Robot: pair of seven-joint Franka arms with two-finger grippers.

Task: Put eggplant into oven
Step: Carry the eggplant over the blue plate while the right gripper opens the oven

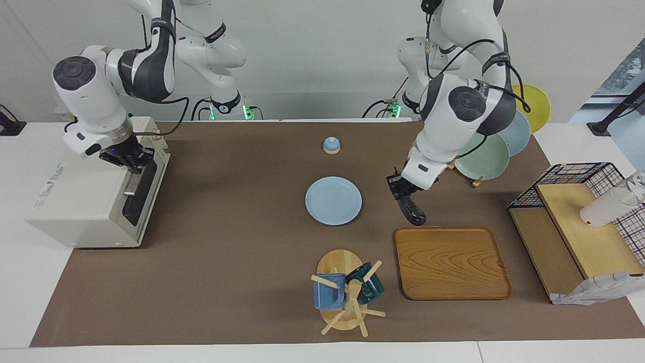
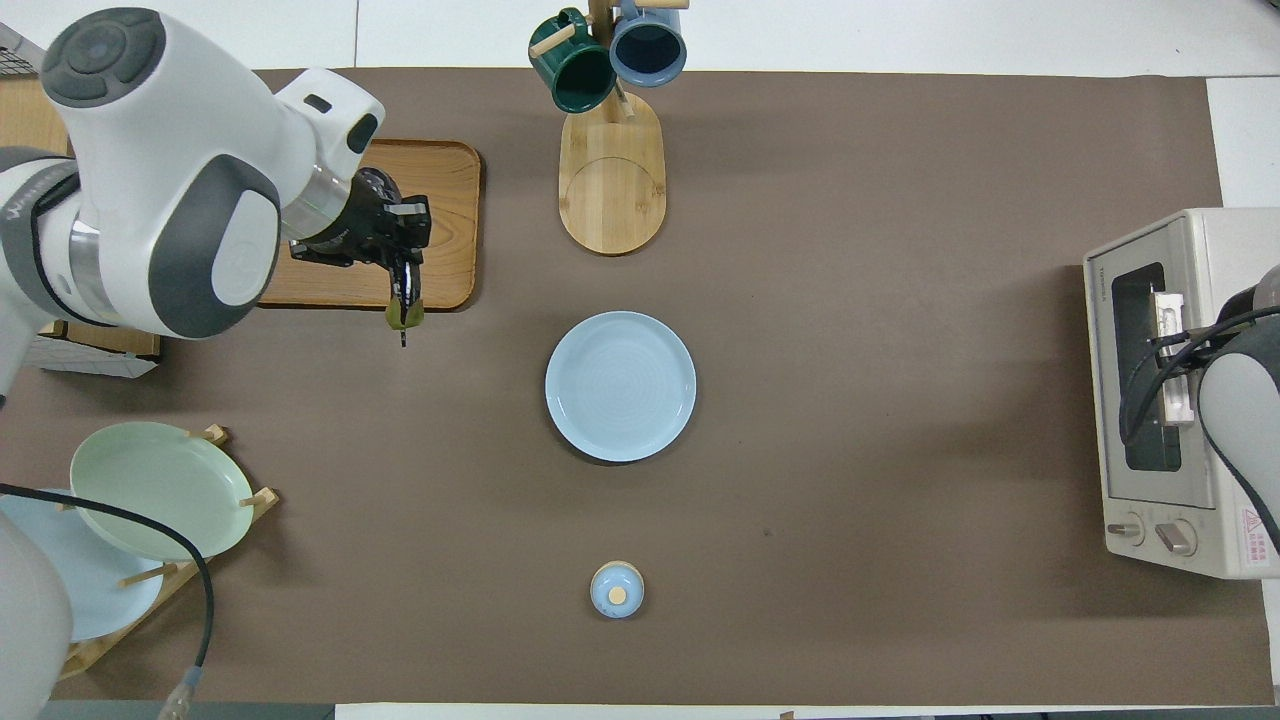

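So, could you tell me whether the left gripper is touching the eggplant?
Touching. In the facing view the left gripper is closed on the upper end of the eggplant, which hangs from it in the air over the table near the tray.

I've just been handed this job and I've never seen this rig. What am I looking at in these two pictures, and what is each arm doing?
Two white robot arms work at a table with a brown mat. One picture faces them from across the table; the other looks down from above their end.

The left gripper holds the eggplant, dark and hanging down, in the air over the mat beside the wooden tray.

The right gripper is at the handle of the oven, at the right arm's end; its door looks shut.

Also on the mat: a blue plate, a small lidded pot, a mug tree and a plate rack. A wire shelf stands at the left arm's end.
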